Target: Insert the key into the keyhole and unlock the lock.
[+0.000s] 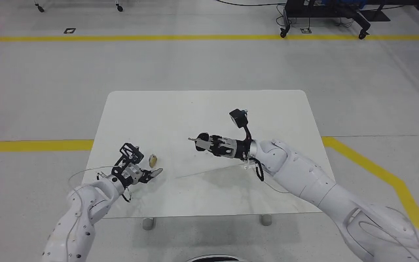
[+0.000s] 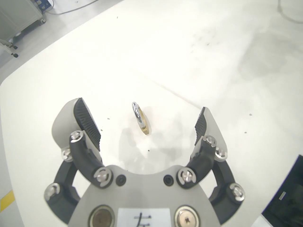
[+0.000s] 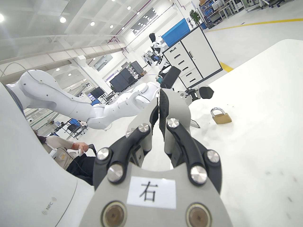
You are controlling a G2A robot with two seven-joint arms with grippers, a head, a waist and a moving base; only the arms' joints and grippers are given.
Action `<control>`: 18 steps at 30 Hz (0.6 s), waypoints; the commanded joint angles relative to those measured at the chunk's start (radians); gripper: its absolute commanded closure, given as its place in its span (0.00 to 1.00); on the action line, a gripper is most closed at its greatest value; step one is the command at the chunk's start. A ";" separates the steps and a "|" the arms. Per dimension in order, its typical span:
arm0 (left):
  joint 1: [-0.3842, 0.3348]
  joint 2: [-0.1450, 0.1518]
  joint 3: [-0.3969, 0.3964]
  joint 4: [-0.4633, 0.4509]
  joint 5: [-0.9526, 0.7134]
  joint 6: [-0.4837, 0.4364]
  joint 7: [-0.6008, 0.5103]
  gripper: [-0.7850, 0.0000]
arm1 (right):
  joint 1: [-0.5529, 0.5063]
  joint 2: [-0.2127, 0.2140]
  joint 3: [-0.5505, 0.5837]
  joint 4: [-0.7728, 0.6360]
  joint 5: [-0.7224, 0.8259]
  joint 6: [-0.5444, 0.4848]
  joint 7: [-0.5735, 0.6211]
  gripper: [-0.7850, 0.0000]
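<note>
The left jaws stand wide open, their ribbed pads [image 2: 86, 124] spread to either side of the lock [image 2: 141, 119] and touching nothing. That spread reads as room left to take the brass body without knocking it over. The right jaws are pressed shut, pads [image 3: 163, 109] face to face, and are held well apart from the lock on the side away from the left arm. They hang above the white surface [image 1: 196, 111] with their tips aimed back towards the lock.

The surface carries only the lock, which sits near the left arm's corner, far from the opposite edge. The lock is a small brass padlock with a chrome shackle. From the left wrist it shows edge-on, while from the right wrist its broad face and closed shackle show. It stands upright on its edge. The keyhole is not visible.

Smallest is a thin sliver poking from the right jaws' tips towards the lock. It is probably the blade of the key [image 1: 192, 139], pinched by its head so that the blade is free to enter. The grip hides the rest of it. Judging by this layout, the task is at an early stage: the lock has not yet been grasped or steadied, and the key is nowhere near it.
</note>
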 commanded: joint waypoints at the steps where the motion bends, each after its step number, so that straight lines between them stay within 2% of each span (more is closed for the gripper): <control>1: -0.010 -0.002 0.006 0.009 -0.027 0.003 -0.005 0.07 | 0.000 0.000 0.000 0.000 0.000 0.000 0.000 1.00; 2: -0.012 -0.001 0.006 0.011 -0.032 0.000 -0.008 0.24 | 0.000 0.000 0.000 0.000 0.000 0.000 0.000 1.00; 5: -0.008 0.000 0.001 0.010 -0.045 -0.006 -0.017 0.42 | 0.000 0.000 0.000 0.000 0.000 0.000 0.000 1.00; 6: -0.006 0.001 -0.001 0.008 -0.046 -0.005 -0.020 0.52 | 0.000 0.000 0.000 0.000 0.000 0.000 0.000 1.00; 11: 0.008 0.001 -0.008 -0.003 -0.085 0.013 -0.051 0.56 | 0.000 0.000 0.000 0.000 0.000 0.000 0.000 1.00; 15: -0.011 -0.001 0.008 0.013 -0.105 0.032 -0.087 0.60 | 0.000 0.000 0.000 0.000 0.000 0.000 0.000 1.00; 17: -0.026 -0.003 0.021 0.023 -0.110 0.036 -0.111 0.66 | 0.000 0.000 0.000 0.000 0.000 0.000 0.000 1.00; 18: -0.036 -0.003 0.029 0.029 -0.115 0.036 -0.128 0.72 | 0.000 0.000 0.000 0.000 0.000 0.000 0.000 1.00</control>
